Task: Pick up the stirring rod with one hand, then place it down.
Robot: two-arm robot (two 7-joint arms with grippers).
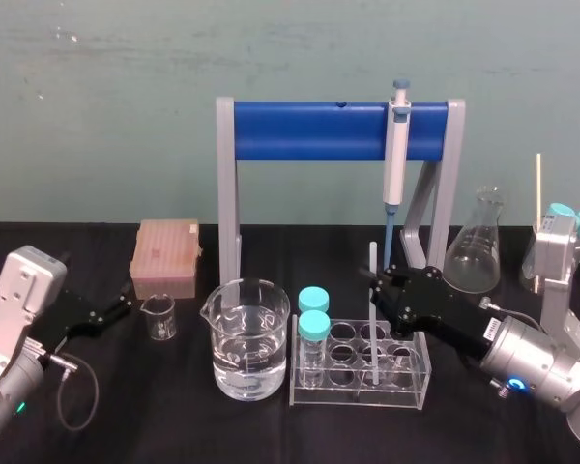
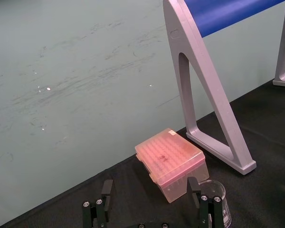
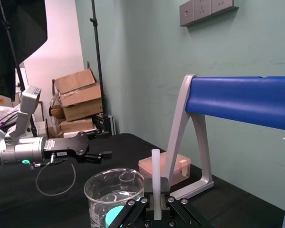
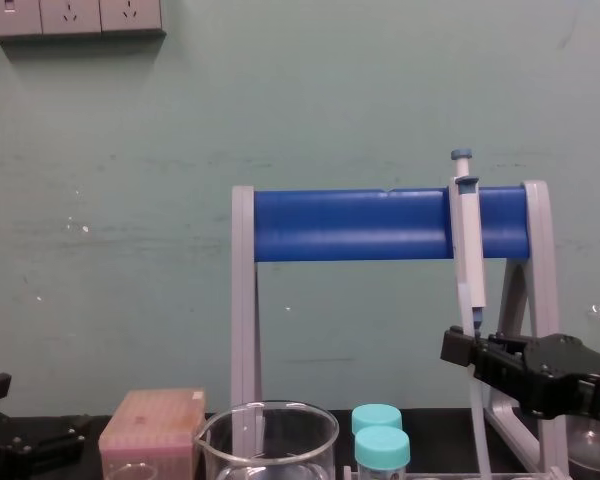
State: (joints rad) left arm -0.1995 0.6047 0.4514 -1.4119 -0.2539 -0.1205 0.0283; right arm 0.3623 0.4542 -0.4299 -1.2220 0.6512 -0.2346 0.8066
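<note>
Right wrist view: the right gripper (image 3: 156,189) pinches the stirring rod (image 3: 155,161) high on its shaft, holding it upright in the test tube rack (image 1: 360,394), right of the beaker (image 1: 248,338). The left gripper (image 2: 149,184) sits parked at far left, fingers spread.

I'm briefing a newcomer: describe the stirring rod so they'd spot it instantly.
Before the blue-barred pipette stand sits a clear test tube rack. The stirring rod stands upright in it, held by the right gripper: thin, translucent white, unlike the teal-capped tubes.
</note>
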